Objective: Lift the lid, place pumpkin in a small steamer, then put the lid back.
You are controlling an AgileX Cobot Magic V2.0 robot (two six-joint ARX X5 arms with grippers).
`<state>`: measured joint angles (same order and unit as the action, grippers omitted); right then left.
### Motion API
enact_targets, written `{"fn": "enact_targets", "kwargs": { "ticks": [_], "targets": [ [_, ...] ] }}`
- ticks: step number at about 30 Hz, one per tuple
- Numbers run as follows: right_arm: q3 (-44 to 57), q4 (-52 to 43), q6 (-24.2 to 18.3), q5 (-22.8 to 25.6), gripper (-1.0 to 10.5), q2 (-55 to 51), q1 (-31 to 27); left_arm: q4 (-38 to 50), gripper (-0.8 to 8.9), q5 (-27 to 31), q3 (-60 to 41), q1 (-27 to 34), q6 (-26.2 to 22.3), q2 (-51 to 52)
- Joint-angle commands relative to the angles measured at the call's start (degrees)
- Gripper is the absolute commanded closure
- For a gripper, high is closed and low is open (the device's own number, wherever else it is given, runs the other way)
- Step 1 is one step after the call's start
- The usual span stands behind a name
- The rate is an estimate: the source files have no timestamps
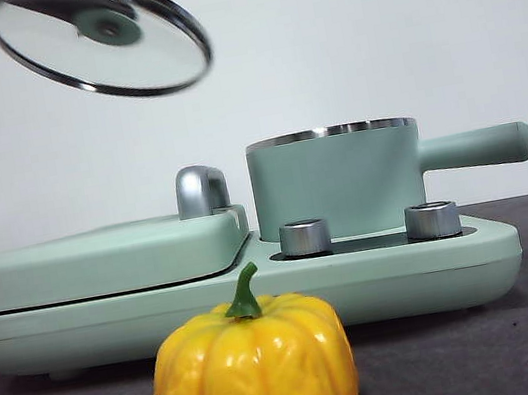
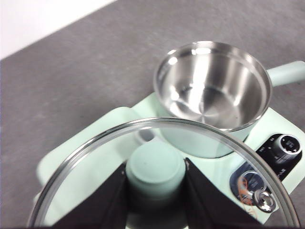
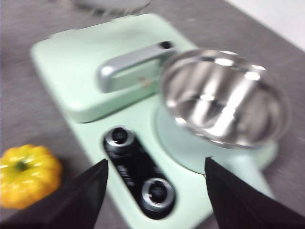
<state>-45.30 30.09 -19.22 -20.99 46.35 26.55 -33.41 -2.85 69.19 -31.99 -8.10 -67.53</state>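
pumpkin (image 1: 252,372) on table, lid (image 1: 100,40) held aloft in left claw (image 2: 156,179).

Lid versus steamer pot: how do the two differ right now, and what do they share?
The lid is clear glass, held tilted in the air by the left end effector on its knob. The steamer pot is opaque mint-green, upright on the cooker base, open and empty inside. Both have a shiny steel rim and mint-green parts.

lid (image 1: 100,42) tilted, high above cover; pumpkin (image 1: 252,374) in front of steamer (image 1: 339,183).
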Motion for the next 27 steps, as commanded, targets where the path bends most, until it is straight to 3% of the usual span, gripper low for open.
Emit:
{"fn": "enact_targets", "kwargs": {
  "ticks": [1,9,13,27],
  "targets": [
    [-1.1,0.0,0.3,0.0,6.2,2.0,3.6,0.8,8.01,0.2,-1.4,0.8,0.5,2.9],
    [-1.1,0.0,-1.5,0.0,6.1,8.8,13.6,-0.2,8.02,4.2,-10.0,4.2,4.4,13.0],
    [-1.1,0.0,-4.2,0.0,5.1,12.9,18.1,-0.6,8.02,7.1,-12.5,5.1,4.8,16.8],
    [-1.1,-3.5,-5.5,1.7,4.9,26.7,26.7,-1.3,8.02,7.6,-12.7,8.1,4.7,19.6]
  ]
}}
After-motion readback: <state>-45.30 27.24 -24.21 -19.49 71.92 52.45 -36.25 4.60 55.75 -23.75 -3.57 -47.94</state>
